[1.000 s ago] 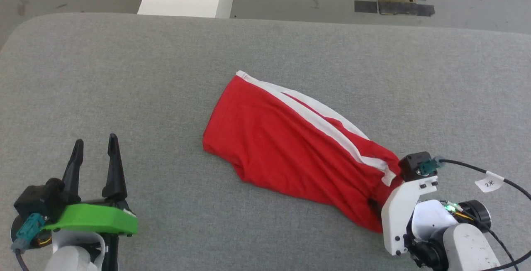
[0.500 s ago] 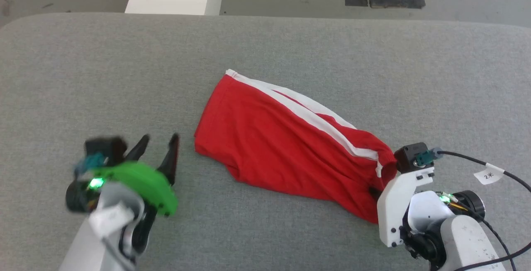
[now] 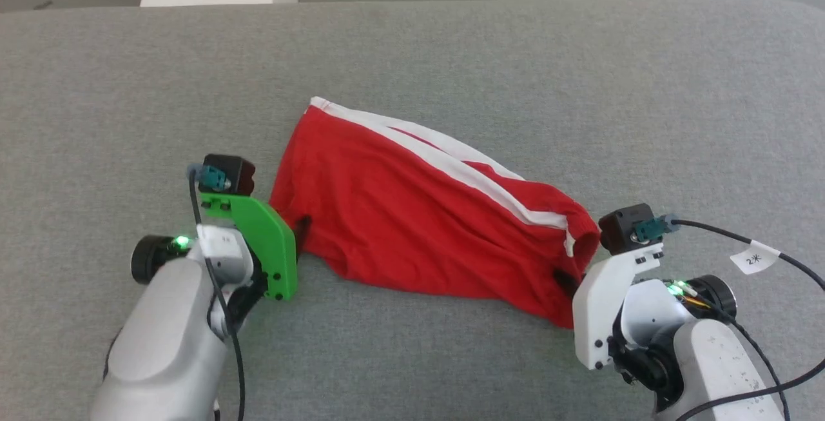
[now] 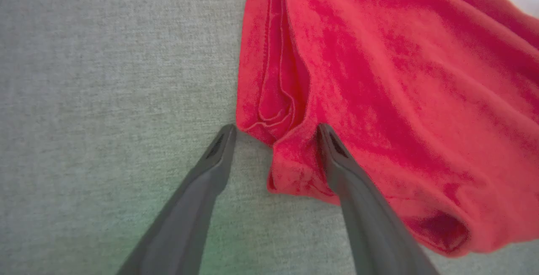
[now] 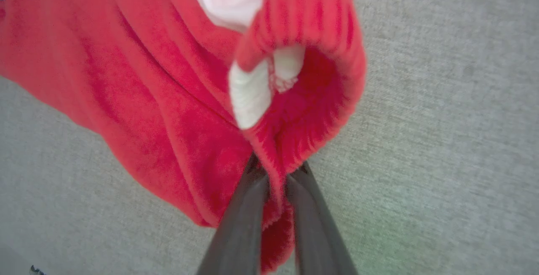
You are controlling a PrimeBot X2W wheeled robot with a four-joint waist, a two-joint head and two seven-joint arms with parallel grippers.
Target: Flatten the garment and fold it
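Here the red garment [image 3: 419,208] lies rumpled and slantwise across the middle of the grey worktop [image 3: 451,53]. The right tool [image 5: 276,172] is clamped on the ribbed red edge at its right end. The left tool [image 4: 276,128] stands spread wide astride the fabric's left corner.

left gripper [image 4: 276,127]: jaws spread wide, straddling a folded corner | garment [image 4: 379,77]: red, rumpled, spreading ahead and right of the claw | grey cloth surface [image 4: 105,77]: left of the claw
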